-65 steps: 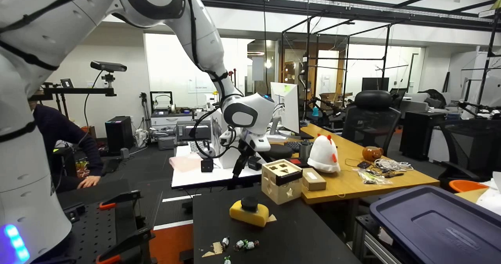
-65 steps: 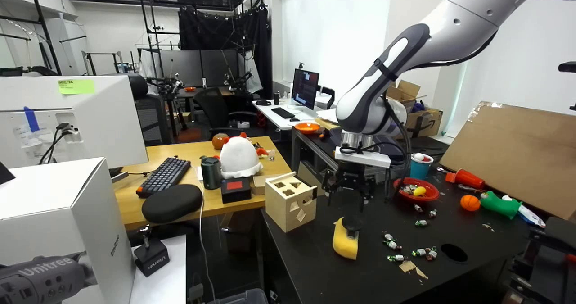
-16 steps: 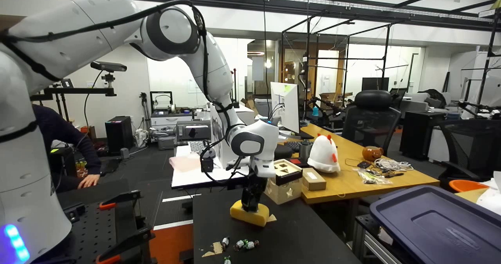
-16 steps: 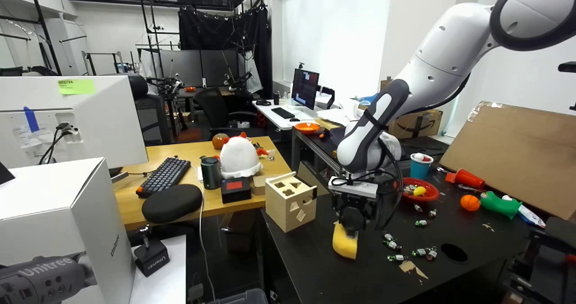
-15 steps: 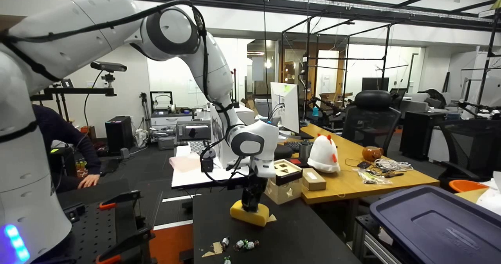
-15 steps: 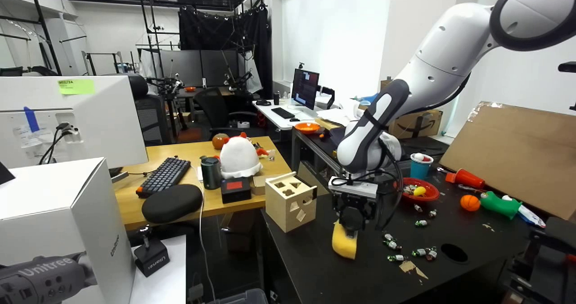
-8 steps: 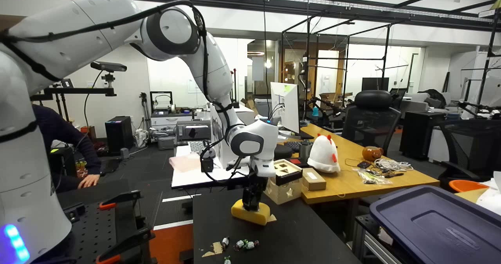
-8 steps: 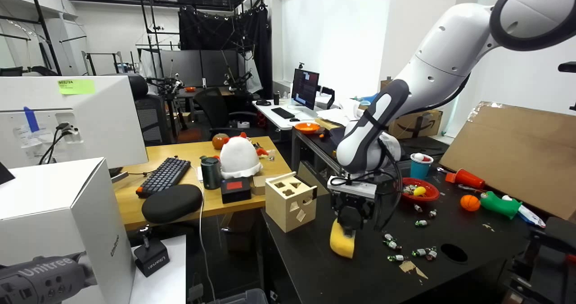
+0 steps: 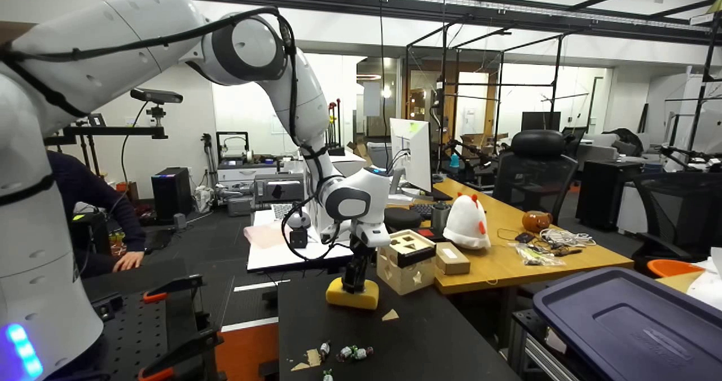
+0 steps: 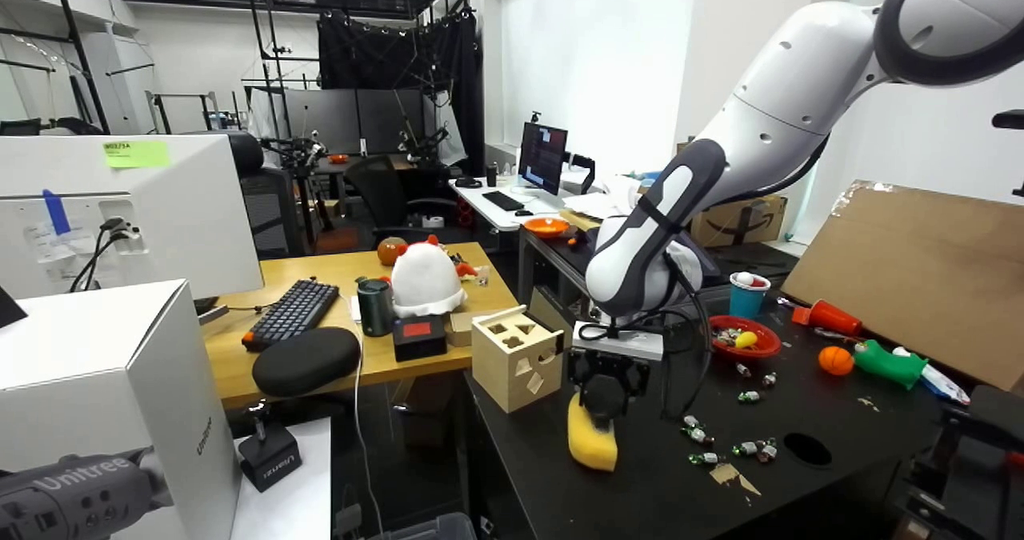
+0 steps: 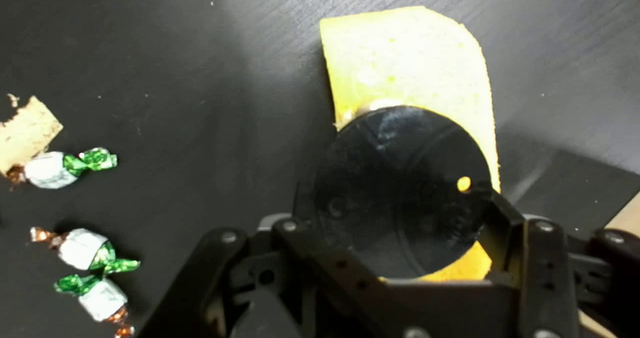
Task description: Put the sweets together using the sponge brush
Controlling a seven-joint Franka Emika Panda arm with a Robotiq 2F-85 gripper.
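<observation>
Gripper pinching the sponge by its black top, near the table edge, wood box at the corner, 3 sweets farther in, in wrist view

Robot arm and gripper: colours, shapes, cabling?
The arm is white with rounded links and dark grey rings around the joint caps. A black cable runs along it, looping near the wrist; black straps circle the links; blue lights mark the base. The gripper is black, with angular linkages.

A wooden box and an orange ball are set on the black surface. A white plush toy is carried by the wooden surface.
</observation>
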